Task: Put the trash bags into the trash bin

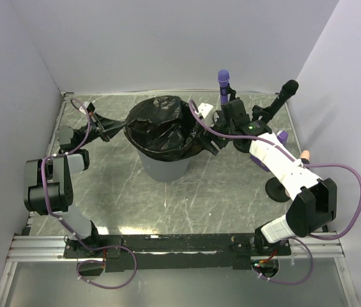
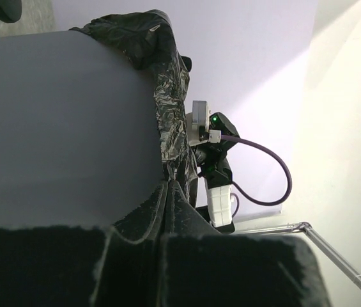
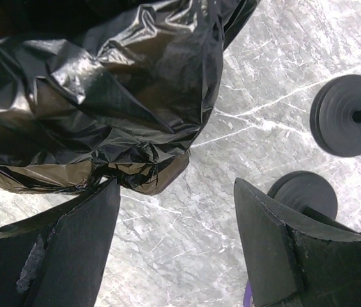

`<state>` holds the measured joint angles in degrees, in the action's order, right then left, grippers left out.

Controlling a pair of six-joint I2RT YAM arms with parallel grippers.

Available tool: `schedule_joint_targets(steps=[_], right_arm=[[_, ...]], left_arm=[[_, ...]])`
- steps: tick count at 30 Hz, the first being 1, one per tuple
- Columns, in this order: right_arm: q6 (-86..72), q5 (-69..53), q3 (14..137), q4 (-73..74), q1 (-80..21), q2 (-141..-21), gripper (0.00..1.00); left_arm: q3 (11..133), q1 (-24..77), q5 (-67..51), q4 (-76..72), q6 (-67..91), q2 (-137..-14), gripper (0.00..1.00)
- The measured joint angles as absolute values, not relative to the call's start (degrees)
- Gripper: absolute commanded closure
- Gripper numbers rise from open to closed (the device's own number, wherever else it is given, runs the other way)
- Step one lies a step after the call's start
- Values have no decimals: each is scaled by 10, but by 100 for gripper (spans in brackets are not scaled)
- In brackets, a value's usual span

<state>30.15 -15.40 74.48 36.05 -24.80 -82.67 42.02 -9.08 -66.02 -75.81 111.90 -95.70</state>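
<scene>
Pinching a stretched fold of the one black trash bag (image 1: 161,125) in my left gripper (image 1: 107,128), jaws pressed together on the plastic, I hold it at the 9 o'clock side of the single trash bin (image 1: 164,167). That grey bin stands upright in the middle of the marbled table (image 1: 225,192), with the bag draped over its mouth and rim. My right gripper (image 3: 175,185) hangs at the bin's 3 o'clock, fingers spread, gripping nothing, just beside the bag's crinkled edge. Two round black bases (image 3: 345,116) rest on the table toward 2 o'clock in my right wrist view.
</scene>
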Motion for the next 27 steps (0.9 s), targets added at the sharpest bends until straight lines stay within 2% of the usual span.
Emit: schedule_joint_targets(steps=[6, 11, 19, 27], right_arm=[[299, -147, 732, 359, -247, -827, 21], [299, -129, 726, 357, -247, -826, 20], [299, -120, 705, 343, -245, -812, 21], [289, -136, 685, 317, -245, -806, 22]], left_arm=[[420, -92, -666, -756, 1086, -972, 99], [420, -90, -677, -723, 942, -973, 99], [428, -57, -649, -386, 579, -930, 99], [435, -49, -622, -223, 425, -947, 99]])
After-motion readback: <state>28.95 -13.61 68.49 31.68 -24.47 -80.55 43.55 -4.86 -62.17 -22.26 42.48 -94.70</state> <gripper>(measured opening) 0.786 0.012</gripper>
